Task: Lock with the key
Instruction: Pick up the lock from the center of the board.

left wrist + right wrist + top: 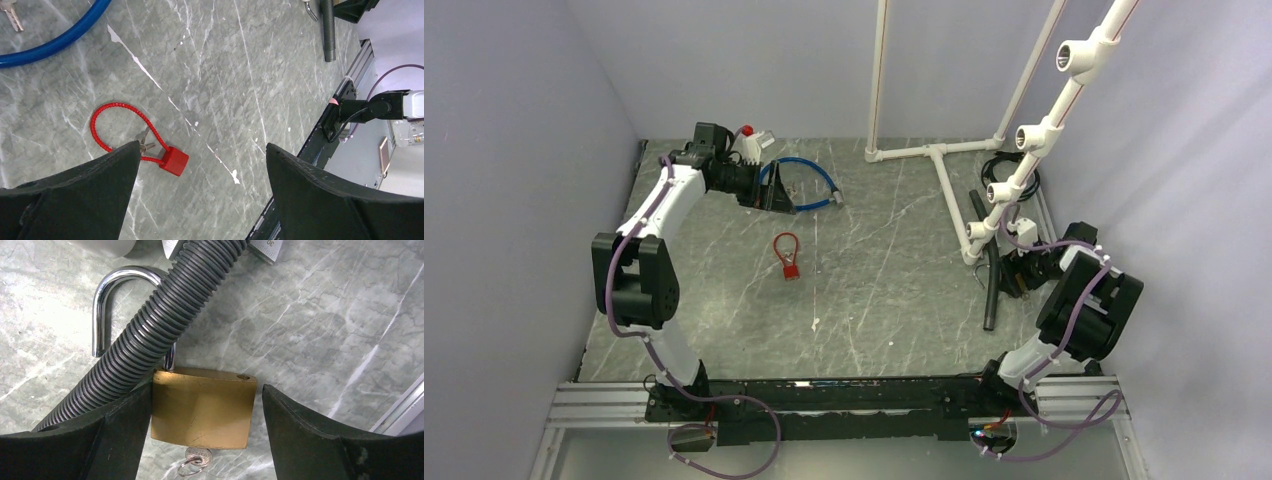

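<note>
A tiny silver key (11,14) lies on the table beside the blue cable loop (50,42), at the top left of the left wrist view. My left gripper (202,150) is open and empty above the table near the blue cable (809,170). A red cable lock (174,161) with small keys (145,146) lies below it. My right gripper (207,395) is open around a brass padlock (202,407); its left finger (125,425) touches the padlock and the right finger stands apart. A key head with a ring (198,456) sticks out of the padlock's bottom. The shackle (107,300) is open.
A black corrugated hose (160,325) lies across the padlock's shackle. A white pipe frame (944,160) stands at the back right. A white camera mount with a red part beside it is on the left arm. The red lock (787,257) lies mid-table.
</note>
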Controlling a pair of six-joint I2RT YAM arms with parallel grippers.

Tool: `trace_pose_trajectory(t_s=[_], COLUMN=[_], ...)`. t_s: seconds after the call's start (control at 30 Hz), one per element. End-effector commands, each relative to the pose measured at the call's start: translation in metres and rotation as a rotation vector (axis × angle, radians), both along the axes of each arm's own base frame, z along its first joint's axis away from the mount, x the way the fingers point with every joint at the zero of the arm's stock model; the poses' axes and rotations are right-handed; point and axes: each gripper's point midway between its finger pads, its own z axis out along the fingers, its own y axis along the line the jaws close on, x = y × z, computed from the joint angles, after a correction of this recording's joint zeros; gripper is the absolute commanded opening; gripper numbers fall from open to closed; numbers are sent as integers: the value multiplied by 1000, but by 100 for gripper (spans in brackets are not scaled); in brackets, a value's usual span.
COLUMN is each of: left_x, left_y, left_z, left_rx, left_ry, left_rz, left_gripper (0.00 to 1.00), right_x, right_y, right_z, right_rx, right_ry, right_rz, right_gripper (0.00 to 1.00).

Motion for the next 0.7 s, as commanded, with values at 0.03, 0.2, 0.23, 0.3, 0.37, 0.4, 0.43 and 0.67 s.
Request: trace_pose_trajectory(t_s=[0.03, 0.2, 0.23, 0.3, 0.37, 0.4, 0.43, 0.67], left_x=[8, 8, 8, 7, 7, 7, 6, 4], left_y=[-2, -2, -2, -3, -2, -2, -2, -3], left_z=[17, 17, 16, 15, 14, 14, 13, 14], left_rx=[-3, -4, -6, -10, -10, -10, -10, -32], left_ry=[-71, -78, -77, -72, -73, -76, -78, -86], left_rz=[-23, -29, -29, -31, -33, -35, -37, -33], left_gripper=[99, 99, 99, 99, 99, 99, 100, 99], right_x=[-21, -48, -51, -56, -57, -57, -58, -62], right_y=[-17, -26, -29, -35, -40, -41, -41, -35], right_z=[-19, -20, -20, -18, -15, -15, -15, -11], right_rx=[-95, -109, -113, -113, -113, -112, -111, -60], right_ry=[97, 135, 136, 139, 134, 132, 135, 170], right_rz=[23, 10, 0, -21, -43, -51, -56, -25], right_gripper=[78, 73, 71, 68, 70, 74, 75, 84])
